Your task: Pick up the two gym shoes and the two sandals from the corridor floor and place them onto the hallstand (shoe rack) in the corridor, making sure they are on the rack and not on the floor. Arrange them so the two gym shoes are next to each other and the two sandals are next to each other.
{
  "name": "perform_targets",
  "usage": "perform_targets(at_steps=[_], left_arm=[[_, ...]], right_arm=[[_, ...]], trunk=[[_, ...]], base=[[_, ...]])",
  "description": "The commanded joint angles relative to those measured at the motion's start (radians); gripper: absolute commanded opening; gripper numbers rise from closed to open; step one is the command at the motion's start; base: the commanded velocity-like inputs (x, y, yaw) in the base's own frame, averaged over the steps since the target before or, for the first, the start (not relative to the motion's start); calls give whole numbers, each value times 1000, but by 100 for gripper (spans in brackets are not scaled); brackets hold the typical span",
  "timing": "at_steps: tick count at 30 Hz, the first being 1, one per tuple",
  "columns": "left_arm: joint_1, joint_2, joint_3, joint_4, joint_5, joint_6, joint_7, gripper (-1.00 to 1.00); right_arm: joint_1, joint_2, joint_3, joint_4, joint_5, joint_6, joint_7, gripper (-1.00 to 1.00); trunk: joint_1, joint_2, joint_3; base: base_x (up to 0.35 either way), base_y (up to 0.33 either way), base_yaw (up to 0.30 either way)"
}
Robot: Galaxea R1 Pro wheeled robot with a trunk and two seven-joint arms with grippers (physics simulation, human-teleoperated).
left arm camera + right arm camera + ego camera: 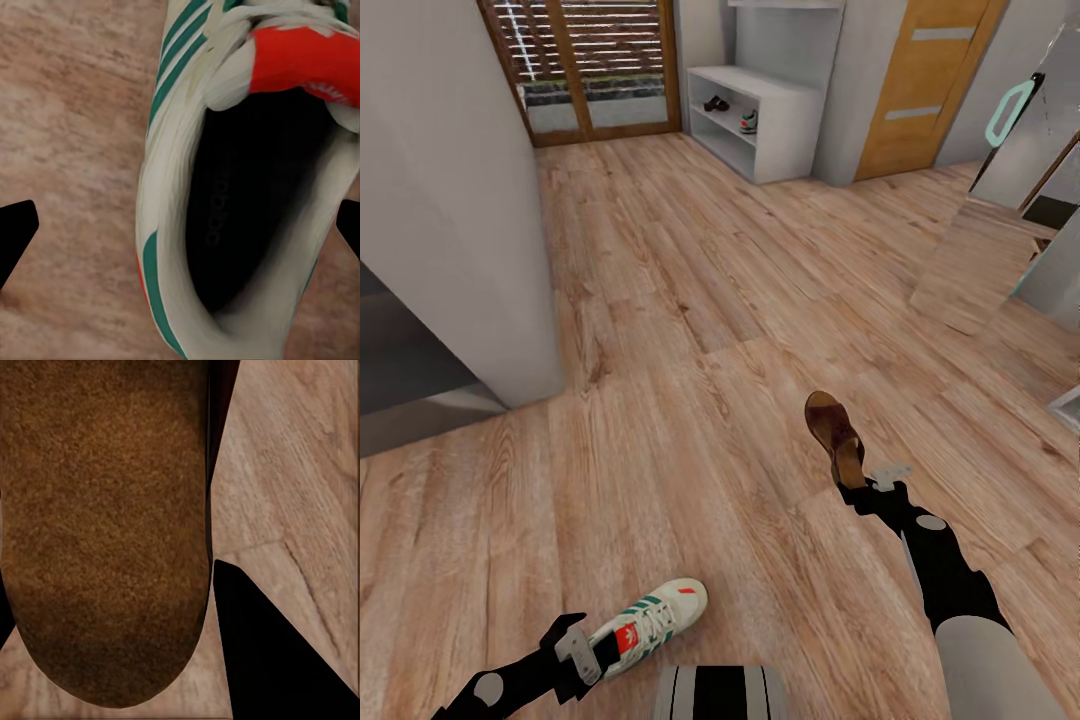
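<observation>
A white gym shoe (655, 617) with green stripes and a red tongue lies on the corridor floor (690, 330) at the bottom of the head view. My left gripper (585, 650) is open at its heel end; in the left wrist view the shoe (225, 187) sits between the spread fingertips (16, 236). My right gripper (855, 478) is shut on a brown sandal (834, 428), whose tan sole (105, 532) lies beside one dark finger (262, 652). Far ahead stands the pale grey hallstand (780, 110), with a dark sandal (716, 103) and another gym shoe (749, 121) on its shelf.
A grey wall block (450, 200) juts in at the left. A wood-framed glass door (590, 60) closes the far end, with an orange door (925, 80) right of the hallstand. Mirrored panels (1000, 240) stand at the right. My base (715, 695) shows at the bottom edge.
</observation>
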Motion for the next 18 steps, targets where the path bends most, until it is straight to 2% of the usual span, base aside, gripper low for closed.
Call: perform_targets(at_steps=[1,8,15,18], left_arm=[[-1,-1,8,-1,-9,-6,-5,100],[-2,0,7,-2,-10,-6,-5,100],[-2,0,7,-2,-12,-6,-5,100],[-2,-1,7,-2,-21,-6,-5,100]], right_arm=[[-1,1,-3,-2,4,5,7,-100],[-1,1,-2,-2,4,5,7,-100],[-1,2,-2,-2,4,5,7,-100],[-1,2,-2,-2,4,5,7,-100]], trunk=[[0,0,-1],[0,0,-1],[3,-2,-28],[3,-2,-28]], base=[[0,0,-51],[0,0,-21],[0,0,-3],[0,0,0]])
